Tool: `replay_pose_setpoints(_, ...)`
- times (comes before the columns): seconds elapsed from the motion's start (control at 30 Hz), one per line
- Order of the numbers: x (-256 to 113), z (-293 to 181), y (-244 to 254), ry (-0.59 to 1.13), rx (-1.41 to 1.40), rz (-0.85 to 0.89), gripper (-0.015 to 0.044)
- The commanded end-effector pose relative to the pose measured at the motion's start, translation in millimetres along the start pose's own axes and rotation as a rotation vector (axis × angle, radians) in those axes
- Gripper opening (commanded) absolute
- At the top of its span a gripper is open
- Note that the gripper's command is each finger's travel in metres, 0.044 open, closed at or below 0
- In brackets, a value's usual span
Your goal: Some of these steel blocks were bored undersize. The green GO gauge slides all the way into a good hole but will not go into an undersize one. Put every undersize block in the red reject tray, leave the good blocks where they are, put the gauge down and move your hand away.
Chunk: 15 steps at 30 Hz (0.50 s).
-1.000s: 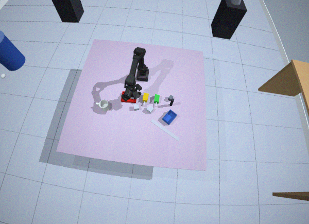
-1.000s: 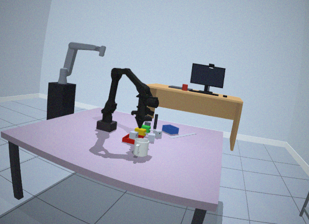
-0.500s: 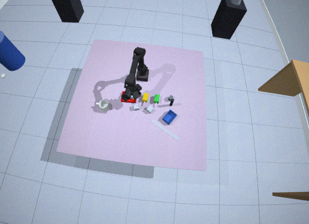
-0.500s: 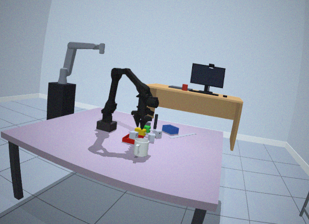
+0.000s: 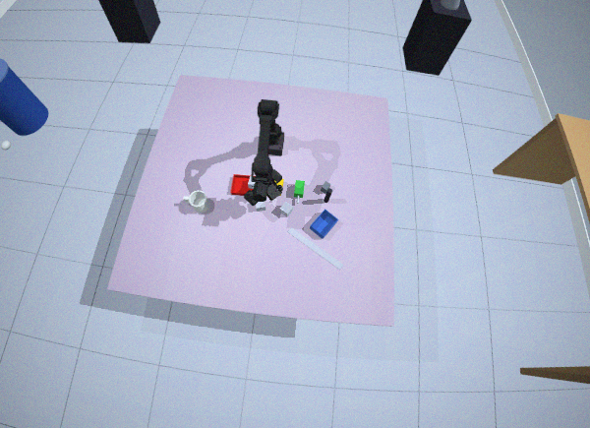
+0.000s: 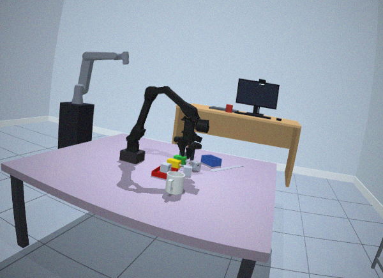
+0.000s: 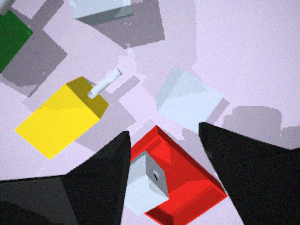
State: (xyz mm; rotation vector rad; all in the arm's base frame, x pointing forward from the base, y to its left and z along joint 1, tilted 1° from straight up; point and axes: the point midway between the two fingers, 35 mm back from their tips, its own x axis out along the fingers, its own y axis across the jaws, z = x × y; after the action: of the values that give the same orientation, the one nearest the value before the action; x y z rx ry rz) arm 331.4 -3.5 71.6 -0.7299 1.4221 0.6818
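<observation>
Steel block's (image 7: 144,187) left edge hidden behind black fingers.

The top view looks steeply down from high above the counter (image 5: 236,271) (image 6: 223,208), far enough back to show all its corners and floor beyond every edge. The exterior view stands off one corner, slightly above the counter, facing across it toward the desk (image 5: 531,167) (image 6: 242,131); the near edge runs across its lower part. The wrist view looks down past the fingers from close up, cutting off every counter edge. All three share the red tray (image 5: 239,185) (image 6: 157,172) (image 7: 192,172).
</observation>
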Motion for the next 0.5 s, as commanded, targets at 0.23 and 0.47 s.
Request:
replay_pose_setpoints(0.23,-0.4,-1.5,-1.7,-0.001,-0.002,-0.005,0.0000)
replay_pose_setpoints(0.47,-0.4,-1.5,-1.7,-0.001,-0.002,-0.005,0.0000)
